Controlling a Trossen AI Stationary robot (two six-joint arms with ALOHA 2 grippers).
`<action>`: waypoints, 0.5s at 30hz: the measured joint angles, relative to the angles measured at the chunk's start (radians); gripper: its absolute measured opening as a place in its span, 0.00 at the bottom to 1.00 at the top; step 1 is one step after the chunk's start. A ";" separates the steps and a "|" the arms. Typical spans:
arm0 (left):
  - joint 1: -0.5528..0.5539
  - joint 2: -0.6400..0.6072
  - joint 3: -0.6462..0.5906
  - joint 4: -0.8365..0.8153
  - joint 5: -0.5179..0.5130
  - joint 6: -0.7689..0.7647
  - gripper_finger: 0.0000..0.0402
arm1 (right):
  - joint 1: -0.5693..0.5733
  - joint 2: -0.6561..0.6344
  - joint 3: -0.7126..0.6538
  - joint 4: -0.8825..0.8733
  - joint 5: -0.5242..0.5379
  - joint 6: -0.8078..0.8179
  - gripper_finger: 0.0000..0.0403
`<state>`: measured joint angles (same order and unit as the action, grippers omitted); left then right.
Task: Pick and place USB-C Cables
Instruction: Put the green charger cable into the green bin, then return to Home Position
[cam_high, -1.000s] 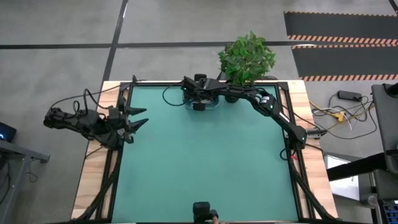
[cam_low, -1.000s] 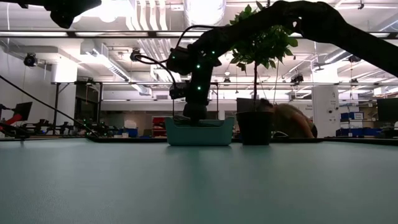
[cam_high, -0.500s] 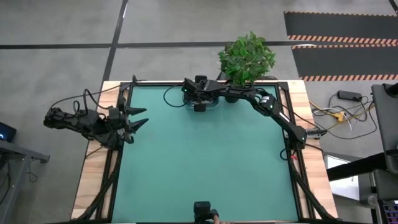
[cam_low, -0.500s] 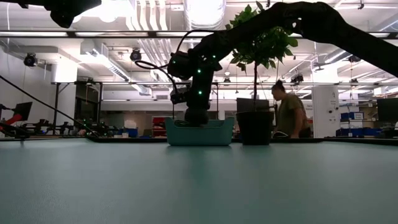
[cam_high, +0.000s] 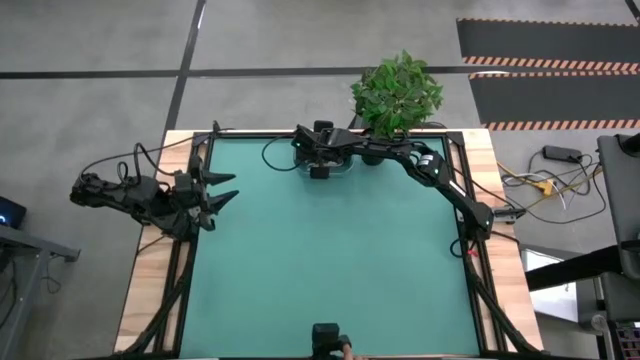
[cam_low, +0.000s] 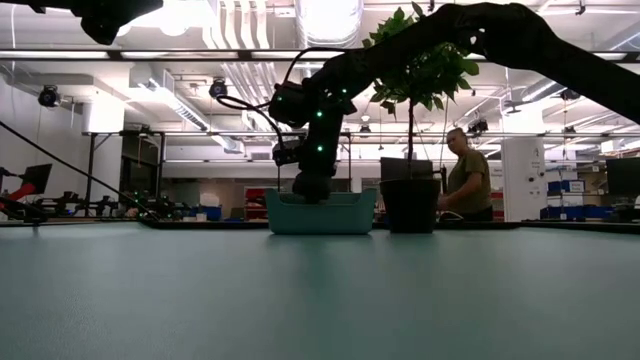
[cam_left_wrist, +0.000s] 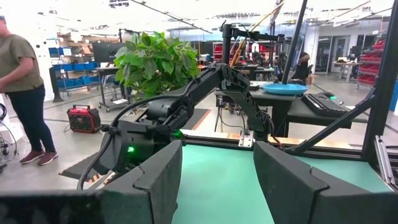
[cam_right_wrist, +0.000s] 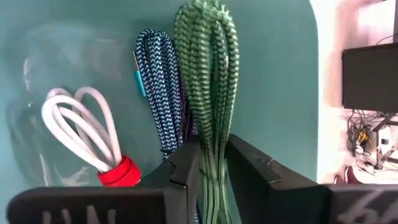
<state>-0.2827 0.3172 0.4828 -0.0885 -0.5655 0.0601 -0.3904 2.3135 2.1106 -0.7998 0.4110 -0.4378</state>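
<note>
1. A teal bin (cam_low: 321, 212) stands at the far edge of the table (cam_high: 330, 260), just beside a potted plant (cam_high: 397, 92).
2. In the bin lie at least four bundled cables: a white cable (cam_right_wrist: 81, 127) with a red band, a blue cable (cam_right_wrist: 158, 87), a purple cable, and a green cable (cam_right_wrist: 206, 68), side by side.
3. The right gripper (cam_right_wrist: 211, 171) reaches down into the bin, its fingers astride the green cable, close on both sides; whether they press it, I cannot tell.
4. The left gripper (cam_left_wrist: 217, 180) hovers at the table's left edge, fingers apart, holding nothing.
5. A person (cam_low: 462, 180) stands in the room behind the plant.
</note>
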 joint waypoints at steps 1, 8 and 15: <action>0.000 0.000 0.000 0.000 0.000 0.000 0.46 | 0.000 0.000 0.000 0.002 0.000 0.001 0.19; 0.000 0.000 0.000 0.000 0.000 0.000 0.46 | 0.001 0.000 0.009 0.001 0.000 0.001 0.24; 0.000 0.000 0.000 0.001 0.000 0.000 0.46 | 0.014 -0.010 0.034 0.000 0.000 0.028 0.25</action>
<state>-0.2825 0.3172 0.4828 -0.0879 -0.5652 0.0601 -0.3762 2.3035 2.1449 -0.7997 0.4108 -0.4098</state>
